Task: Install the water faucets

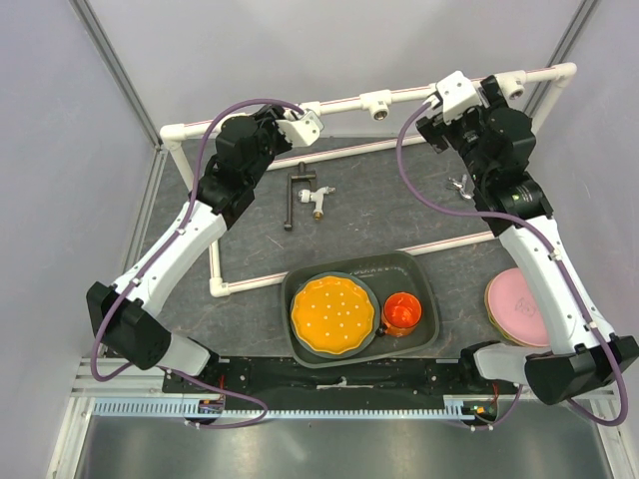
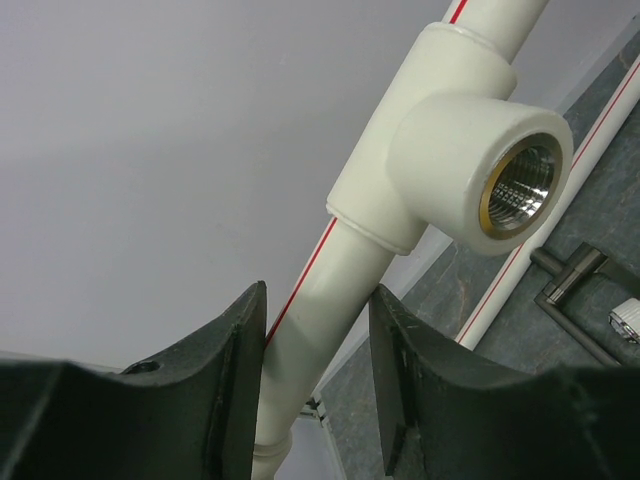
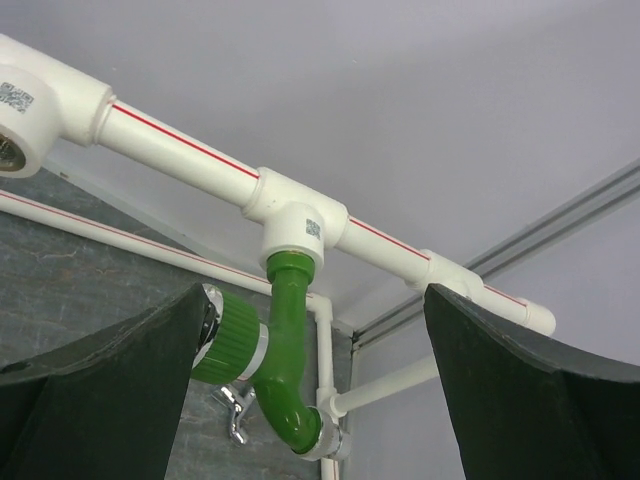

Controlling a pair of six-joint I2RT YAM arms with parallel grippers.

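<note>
Grey desk [image 1: 399, 215], white walls. Right fingers [image 3: 520, 380] stand wide open and empty, the green faucet [image 3: 285, 340] just beyond them, seated in its tee [image 3: 295, 225]. Left fingers [image 2: 235, 380] clamp the pipe [image 2: 320, 310] beside an empty socket [image 2: 500, 170]. The black-handled faucet [image 1: 305, 195] lies on the desk, long axis near-to-far, nearer the left arm. The silvery faucet [image 1: 460, 186] lies beside the right arm. The tray [image 1: 429, 289] holds an orange plate [image 1: 334, 314] and cup [image 1: 403, 312].

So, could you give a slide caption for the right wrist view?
Right gripper, open, in front of the green faucet seated in a white tee socket of the pipe frame.
</note>
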